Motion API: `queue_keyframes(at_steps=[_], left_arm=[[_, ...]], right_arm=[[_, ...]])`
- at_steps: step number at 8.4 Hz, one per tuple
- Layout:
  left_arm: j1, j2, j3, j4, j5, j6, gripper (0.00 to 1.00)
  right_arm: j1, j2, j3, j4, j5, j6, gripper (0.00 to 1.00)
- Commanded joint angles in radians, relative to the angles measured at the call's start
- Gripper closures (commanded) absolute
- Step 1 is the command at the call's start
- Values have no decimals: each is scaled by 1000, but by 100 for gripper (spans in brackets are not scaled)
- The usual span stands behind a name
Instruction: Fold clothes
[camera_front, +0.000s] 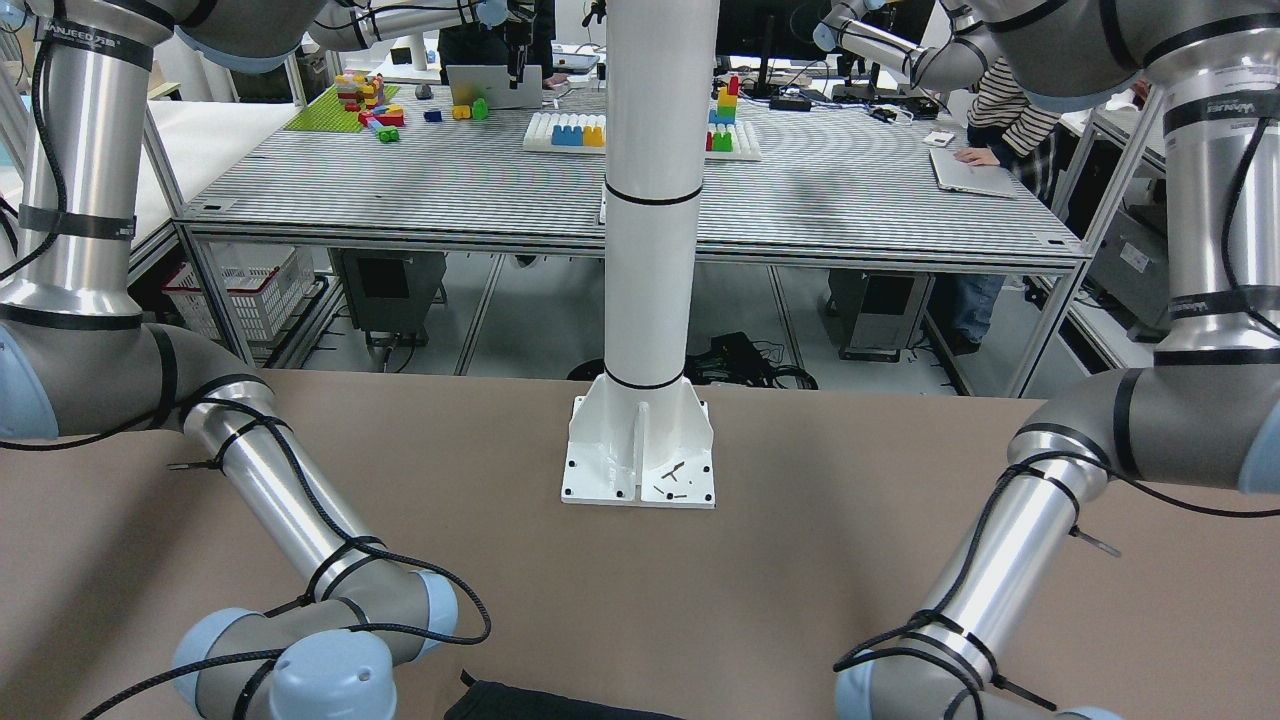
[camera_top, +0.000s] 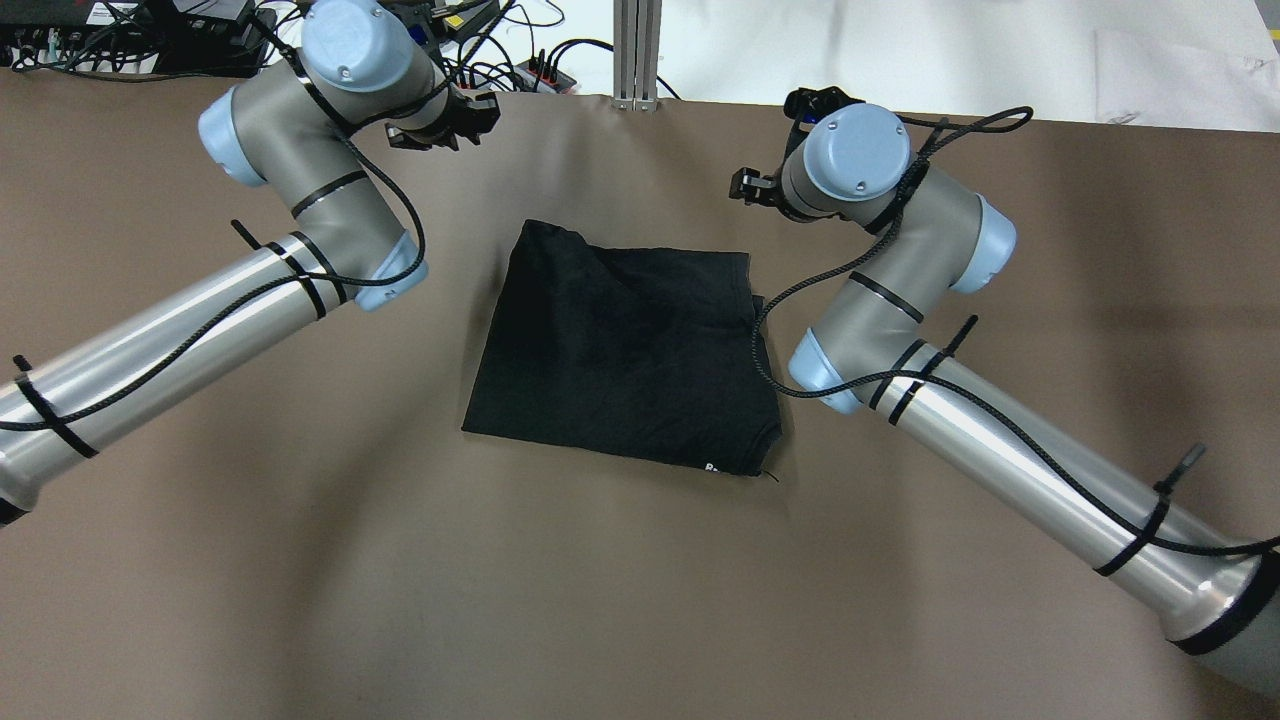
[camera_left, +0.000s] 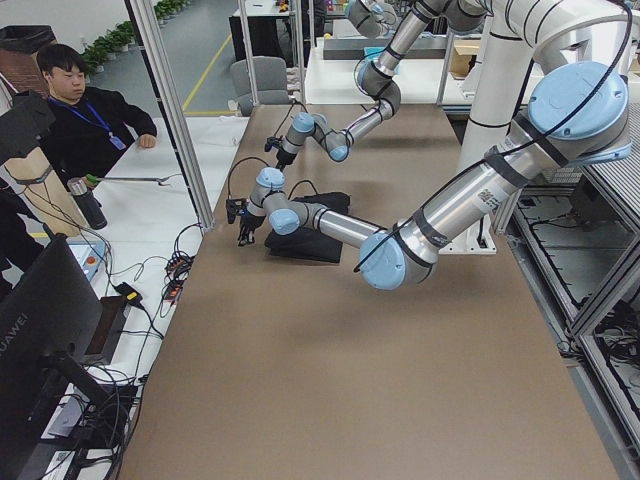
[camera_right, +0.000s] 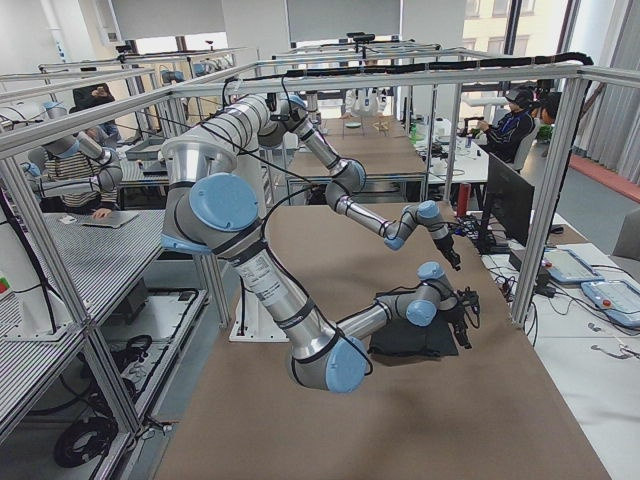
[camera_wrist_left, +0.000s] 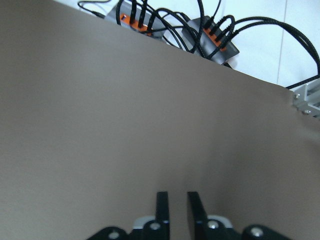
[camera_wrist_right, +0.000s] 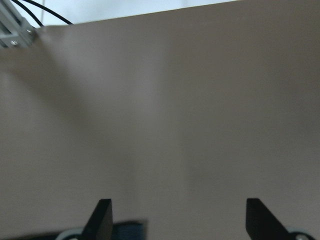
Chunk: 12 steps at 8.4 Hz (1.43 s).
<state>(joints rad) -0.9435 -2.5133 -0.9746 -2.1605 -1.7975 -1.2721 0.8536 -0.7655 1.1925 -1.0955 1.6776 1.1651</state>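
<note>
Brown table cover (camera_top: 300, 560) throughout, with an aluminium post (camera_top: 637, 50) at its far edge. Black garment (camera_top: 620, 350) flat on the robot's side of that post, folded to a rough, slightly skewed square with no clear long axis. Right gripper (camera_top: 752, 188) right of the post, close by the cloth's far right corner, jaws spread wide and empty. Left gripper (camera_top: 455, 118) left of the post, farther from the cloth, fingers nearly together on nothing. Likely nearer for a further fold: the right. Both wrists bent inward, pointing postward, away from the cloth.

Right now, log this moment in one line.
black garment folded, flat on table | left claw slightly open, empty | right claw open, empty | both clear of garment
</note>
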Motion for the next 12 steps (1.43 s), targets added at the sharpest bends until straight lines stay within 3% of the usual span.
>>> queue_keyframes(at_steps=[1, 3, 5, 7, 9, 10, 12], left_arm=[[-121, 166, -132, 100, -28, 278, 6], [-251, 293, -162, 103, -26, 562, 6], [-427, 387, -161, 103, -25, 924, 6], [-585, 438, -161, 108, -26, 1159, 6], [-699, 476, -171, 111, -28, 1293, 6], [-739, 552, -232, 110, -28, 1331, 6], [-739, 794, -422, 85, 21, 1350, 6]], right_arm=[[54, -202, 180, -113, 4, -258, 6], [129, -396, 379, -242, 2, -501, 6], [301, -582, 522, -288, 4, -774, 6], [480, -649, 596, -392, -7, -1032, 6], [635, -721, 659, -414, -10, -1207, 6], [695, -795, 703, -414, -47, -1260, 6], [708, -952, 781, -402, -235, -1299, 6]])
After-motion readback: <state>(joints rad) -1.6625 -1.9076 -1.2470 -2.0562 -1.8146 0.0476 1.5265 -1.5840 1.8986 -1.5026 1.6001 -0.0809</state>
